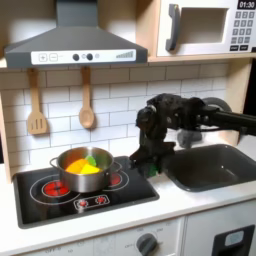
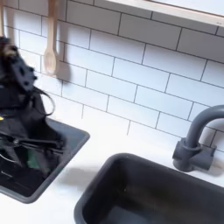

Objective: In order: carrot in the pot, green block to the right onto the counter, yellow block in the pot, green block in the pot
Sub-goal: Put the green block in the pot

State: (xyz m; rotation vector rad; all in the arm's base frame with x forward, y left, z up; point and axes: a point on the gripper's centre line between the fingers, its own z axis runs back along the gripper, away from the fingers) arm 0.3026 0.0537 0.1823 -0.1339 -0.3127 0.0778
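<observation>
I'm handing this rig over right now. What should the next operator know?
Pincer: low on the counter just past the stove's edge on the first exterior view's right; open or shut cannot be told.
Pot: on the stove, holding orange, yellow and green pieces, apparently the carrot, yellow block and green block.
Done: seemingly all placements.
Left: confirm the pot's contents, pull the arm back.

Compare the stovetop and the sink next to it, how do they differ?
The stovetop is flat and black with red rings, while the sink is a dark grey hollow basin. The stovetop carries the pot; nothing can be seen in the sink. The stovetop is at the first exterior view's left, the sink at the first exterior view's right. Both are set into the pale counter.
</observation>
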